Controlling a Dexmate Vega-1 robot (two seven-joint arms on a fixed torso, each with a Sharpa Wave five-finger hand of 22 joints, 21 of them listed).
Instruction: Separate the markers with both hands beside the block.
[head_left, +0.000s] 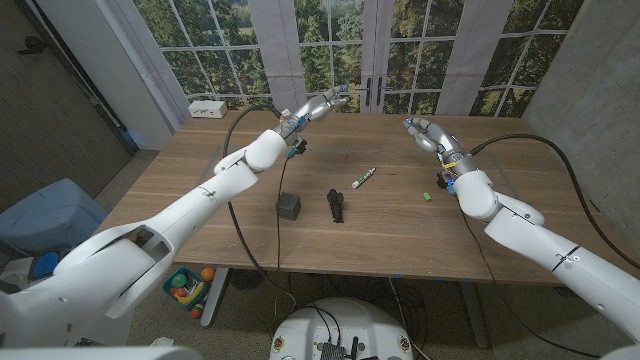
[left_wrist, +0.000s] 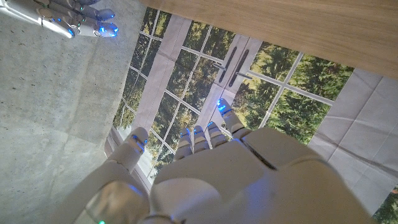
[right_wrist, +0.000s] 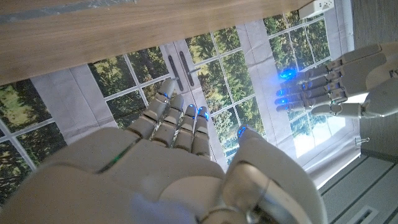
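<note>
Two arms: both white robot arms reach over the wooden table (head_left: 400, 235) from the near corners, hands raised above its far half.
Left hand: the left hand (head_left: 318, 106) hangs high over the far middle of the table, fingers stretched out and apart, grasping nothing; it also shows in the right wrist view (right_wrist: 329, 78), with lit blue fingertips.
Right hand: the right hand (head_left: 425, 131) is up over the far right part of the table, fingers extended and spread, released; seen in the left wrist view (left_wrist: 74, 15) as well.
Block: a small dark grey cube block (head_left: 289, 206) sits on the table left of centre, apart from both hands.
Black object: a black object (head_left: 336, 205) lies just right of the block, not touching it.
White marker: a white marker with a green label (head_left: 362, 178) lies farther back and right of the black object, angled.
Green piece: a small green object (head_left: 427, 196) rests at the right, near the right forearm; too small to identify.
Bin: a light blue bin (head_left: 45, 215) stands on the floor at the left; its contents cannot be made out.
</note>
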